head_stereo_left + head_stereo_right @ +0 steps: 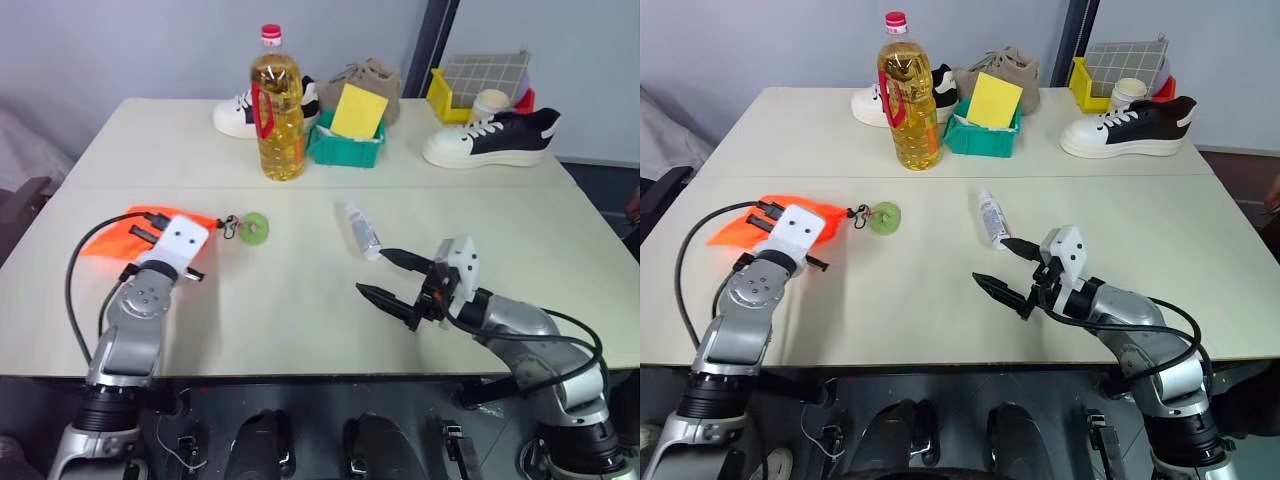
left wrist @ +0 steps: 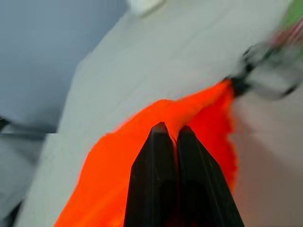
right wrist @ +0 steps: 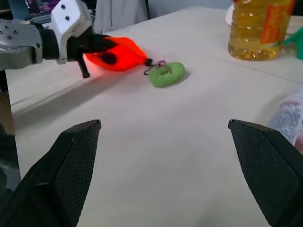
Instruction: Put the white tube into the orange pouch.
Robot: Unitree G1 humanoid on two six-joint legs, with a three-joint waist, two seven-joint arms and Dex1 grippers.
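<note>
Near the middle of the table (image 1: pixel 300 300) lies the white tube (image 1: pixel 362 229), flat on its side, untouched, just beyond the upper fingertip of the right gripper (image 1: pixel 383 273). That gripper points toward the robot's left with its two black fingers spread wide and nothing between them. Well apart, on the table's left side, lies the orange pouch (image 1: pixel 115 236); its cord ends at a green ring (image 1: pixel 254 231) resting on the tabletop beside it. The left gripper (image 2: pixel 172 137) has its fingers pressed together on the pouch's fabric — a pinch seen plainly in the left wrist view. Farther back stand a yellow oil bottle (image 1: pixel 277 105), a green bin (image 1: pixel 346 143) and shoes (image 1: pixel 488 140).
</note>
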